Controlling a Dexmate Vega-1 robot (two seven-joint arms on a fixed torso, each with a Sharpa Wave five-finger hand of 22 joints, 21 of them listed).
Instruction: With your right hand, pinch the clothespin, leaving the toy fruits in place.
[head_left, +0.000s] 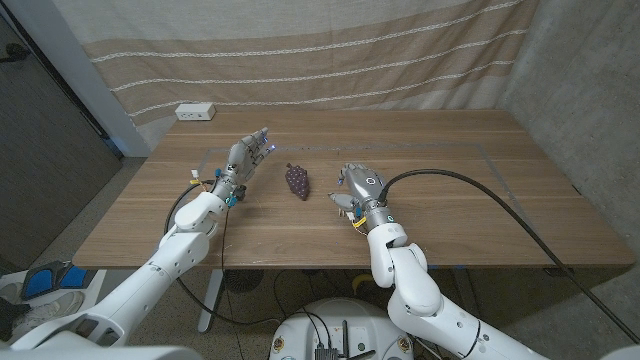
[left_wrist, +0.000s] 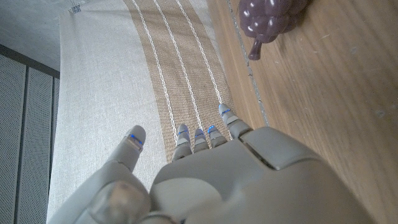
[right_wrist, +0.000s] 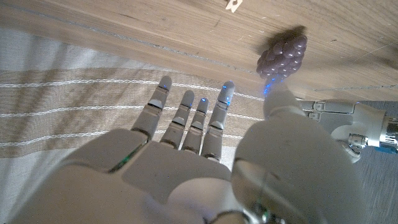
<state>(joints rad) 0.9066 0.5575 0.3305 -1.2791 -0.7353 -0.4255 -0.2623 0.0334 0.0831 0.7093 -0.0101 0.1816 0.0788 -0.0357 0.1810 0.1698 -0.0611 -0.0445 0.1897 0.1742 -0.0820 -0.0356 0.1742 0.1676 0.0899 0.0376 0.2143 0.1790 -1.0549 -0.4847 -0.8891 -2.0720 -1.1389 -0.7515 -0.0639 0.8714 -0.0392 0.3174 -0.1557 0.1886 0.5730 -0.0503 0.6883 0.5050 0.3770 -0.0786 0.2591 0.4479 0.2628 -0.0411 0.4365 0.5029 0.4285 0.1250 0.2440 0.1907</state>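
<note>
A purple toy grape bunch (head_left: 297, 180) lies on the wooden table (head_left: 450, 200) between my two hands. It also shows in the left wrist view (left_wrist: 270, 18) and the right wrist view (right_wrist: 283, 56). My right hand (head_left: 357, 190) is just right of the grapes, low over the table, fingers (right_wrist: 186, 118) partly bent, holding nothing. A small pale piece (right_wrist: 231, 5), perhaps the clothespin, lies on the wood beyond the fingertips; I cannot make it out in the head view. My left hand (head_left: 250, 152) is raised left of the grapes, fingers (left_wrist: 199, 137) spread, empty.
A white power strip (head_left: 196, 112) sits at the table's back left edge. A striped curtain (head_left: 300, 50) hangs behind the table. A faint taped outline (head_left: 480, 150) marks the tabletop. The right half of the table is bare wood.
</note>
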